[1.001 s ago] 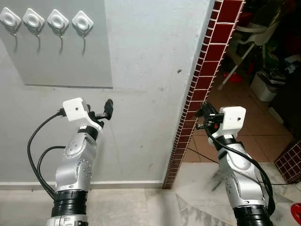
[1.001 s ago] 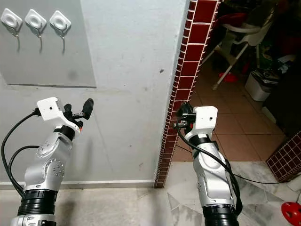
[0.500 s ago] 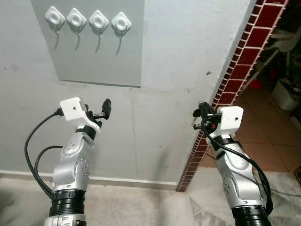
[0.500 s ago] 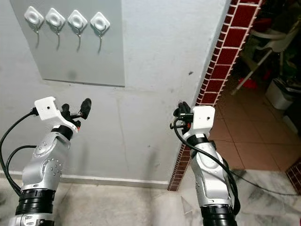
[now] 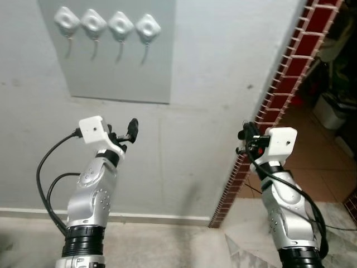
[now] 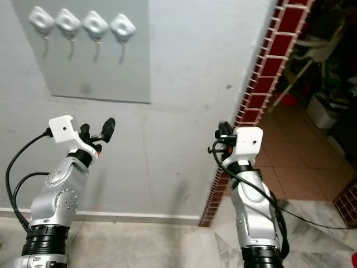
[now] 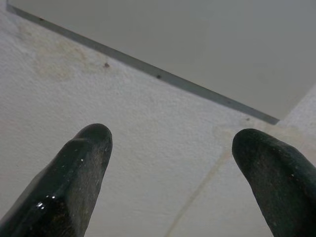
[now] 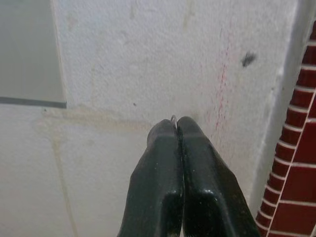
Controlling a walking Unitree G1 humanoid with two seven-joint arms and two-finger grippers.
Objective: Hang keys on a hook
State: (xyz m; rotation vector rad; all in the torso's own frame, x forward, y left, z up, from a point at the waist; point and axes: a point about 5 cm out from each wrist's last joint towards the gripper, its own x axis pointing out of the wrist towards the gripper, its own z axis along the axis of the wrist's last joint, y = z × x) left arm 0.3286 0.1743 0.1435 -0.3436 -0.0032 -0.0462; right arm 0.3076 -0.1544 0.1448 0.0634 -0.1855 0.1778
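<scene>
- The left gripper (image 7: 170, 163) is raised before the white wall (image 5: 212, 72), its two black fingers (image 7: 79, 168) spread well apart with nothing between them.
- The right gripper (image 8: 177, 126) is raised at the right, near the wall's corner, its fingers pressed together; a thin sliver of metal (image 8: 173, 117), too small to identify, peeks out at their tips.
- Behind that gripper, a strip of dark red tiles (image 5: 290, 78) runs up the wall's edge.
- Farther up on the left, a grey panel (image 5: 120, 72) is fixed to the wall, carrying a row of four white hooks (image 5: 107, 25), all bare.
- Keys cannot be made out.
</scene>
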